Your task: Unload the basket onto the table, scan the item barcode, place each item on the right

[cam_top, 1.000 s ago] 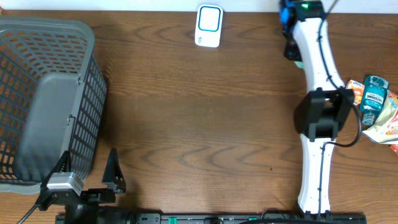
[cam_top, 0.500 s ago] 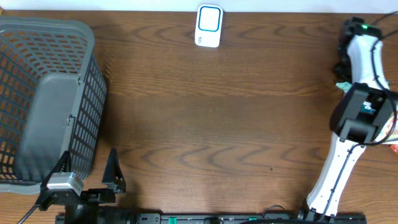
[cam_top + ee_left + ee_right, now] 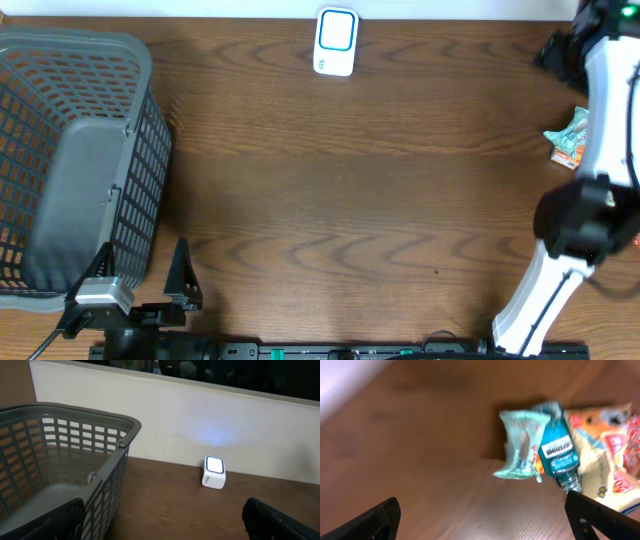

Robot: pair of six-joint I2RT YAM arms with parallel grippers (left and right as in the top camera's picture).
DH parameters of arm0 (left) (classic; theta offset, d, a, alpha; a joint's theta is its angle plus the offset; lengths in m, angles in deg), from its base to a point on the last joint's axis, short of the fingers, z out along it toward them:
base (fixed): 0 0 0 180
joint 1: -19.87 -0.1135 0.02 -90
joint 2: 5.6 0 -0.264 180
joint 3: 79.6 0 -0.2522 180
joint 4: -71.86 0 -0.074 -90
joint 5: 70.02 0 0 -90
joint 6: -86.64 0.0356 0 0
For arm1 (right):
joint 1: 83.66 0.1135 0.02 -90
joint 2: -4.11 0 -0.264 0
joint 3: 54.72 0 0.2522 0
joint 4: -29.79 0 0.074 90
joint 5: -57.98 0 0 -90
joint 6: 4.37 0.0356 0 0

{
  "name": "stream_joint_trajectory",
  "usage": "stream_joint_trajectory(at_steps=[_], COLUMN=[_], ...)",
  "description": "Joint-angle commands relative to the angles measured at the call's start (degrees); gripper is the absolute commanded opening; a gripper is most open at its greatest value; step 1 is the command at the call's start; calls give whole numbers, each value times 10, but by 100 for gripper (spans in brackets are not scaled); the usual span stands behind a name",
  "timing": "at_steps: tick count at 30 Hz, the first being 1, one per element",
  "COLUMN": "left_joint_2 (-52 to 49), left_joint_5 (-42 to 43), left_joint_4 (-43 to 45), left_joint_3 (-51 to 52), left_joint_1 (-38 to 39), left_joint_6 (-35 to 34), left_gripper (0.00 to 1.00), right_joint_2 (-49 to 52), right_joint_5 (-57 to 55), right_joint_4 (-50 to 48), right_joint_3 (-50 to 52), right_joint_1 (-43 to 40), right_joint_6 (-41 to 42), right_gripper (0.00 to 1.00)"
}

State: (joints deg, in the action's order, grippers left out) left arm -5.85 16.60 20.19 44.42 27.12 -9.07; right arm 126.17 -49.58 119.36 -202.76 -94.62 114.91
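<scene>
At the near left edge of the desk point(image 3: 350, 200), the left arm sits folded with its tool high beside a grey basket point(image 3: 60, 150). Its tool point(image 3: 140, 278) points toward the far wall with its two fingers spread wide and nothing between them. The left wrist view shows the same: the tool point(image 3: 165, 530) is apart, with a dark fingertip in each lower corner.

The white scanner point(image 3: 336, 42) stands at the far edge of the desk, near the middle, its blue-rimmed window lit.

On the right, the right arm point(image 3: 600, 110) rises from the near edge to a dark elbow, then reaches to the far right corner. There the right tool point(image 3: 585, 30) is partly cut off by the frame. In the blurred right wrist view its tool point(image 3: 485, 525) is wide apart and empty, above the items.

The items lie in a heap at the right edge of the desk:
- a mint pouch point(image 3: 522, 445), crumpled
- a teal bottle point(image 3: 560, 452) touching the pouch, white label up
- a yellow-and-red bag point(image 3: 615, 470) beside the bottle

No barcode can be made out.
</scene>
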Motion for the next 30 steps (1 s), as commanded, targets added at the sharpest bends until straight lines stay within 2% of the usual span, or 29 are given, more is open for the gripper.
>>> stream_joint_trajectory(at_steps=[1,3,8,13,18,24,27,30], left_joint_2=[1,1,1,1,1,1,1,1], left_joint_5=[-3,-3,-6,-42,-42,-42,-42,-42], left_joint_4=[4,8,31,61,-1,-166,-247,-253], left_joint_3=[0,0,0,0,0,0,0,1], left_joint_1=[2,2,2,2,2,2,2,2], left_joint_6=[9,9,10,9,9,9,9,9], left_gripper=[98,98,98,98,98,98,98,98], right_joint_2=[-117,-199,-320,-424,-514,-632,-670,-705], right_joint_5=[7,26,34,34,34,27,65,81], right_joint_4=[2,7,37,74,119,200,214,215], right_joint_3=[-15,-15,-15,-15,-15,-15,-15,-15], right_joint_1=[35,72,127,156,156,156,157,157], right_joint_6=[-6,-7,-6,-6,-6,-6,-4,-7], right_gripper=[99,99,99,99,99,99,99,99])
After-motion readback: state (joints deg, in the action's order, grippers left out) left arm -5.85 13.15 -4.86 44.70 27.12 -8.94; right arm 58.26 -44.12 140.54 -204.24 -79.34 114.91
